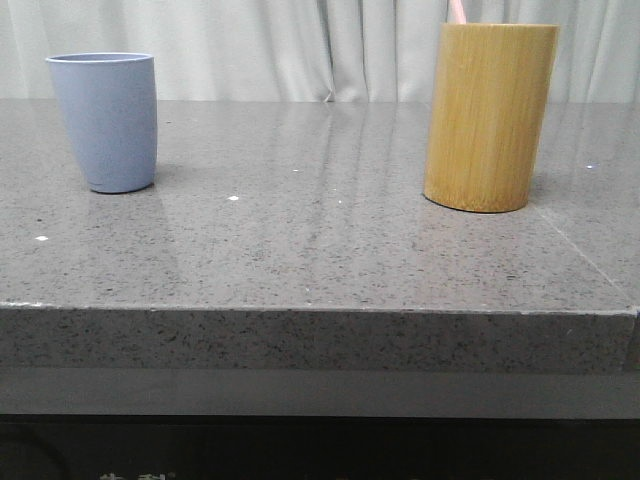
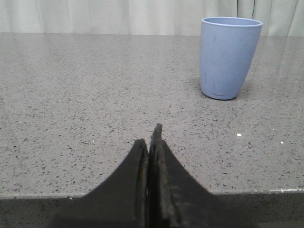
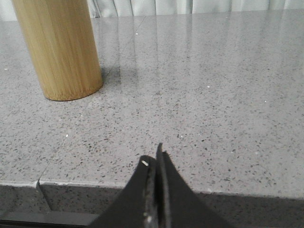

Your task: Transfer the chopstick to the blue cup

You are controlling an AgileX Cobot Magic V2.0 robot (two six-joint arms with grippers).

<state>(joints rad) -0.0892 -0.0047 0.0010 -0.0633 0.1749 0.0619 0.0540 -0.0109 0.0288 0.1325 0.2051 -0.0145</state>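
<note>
One pale pink chopstick (image 1: 457,11) tip pokes from your bamboo cylinder (image 1: 489,117) at 2 o'clock | blue cup (image 1: 105,120) at 10 o'clock, well apart | bare table (image 1: 320,250) between | left gripper (image 2: 151,140) and right gripper (image 3: 154,159) far apart at near edge.

Matte, smooth blue cup (image 1: 104,120) – grainy bamboo holder (image 1: 488,116) – on a speckled, glossy stone table (image 1: 320,250).

The left gripper (image 2: 153,137) has two matte black fingers that widen in a curve from thin tips to a broad base, their inner edges worn and flecked grey. The right gripper (image 3: 156,154) has the same black, flared shape, with pale scuffs and a small white fleck near one tip.
</note>
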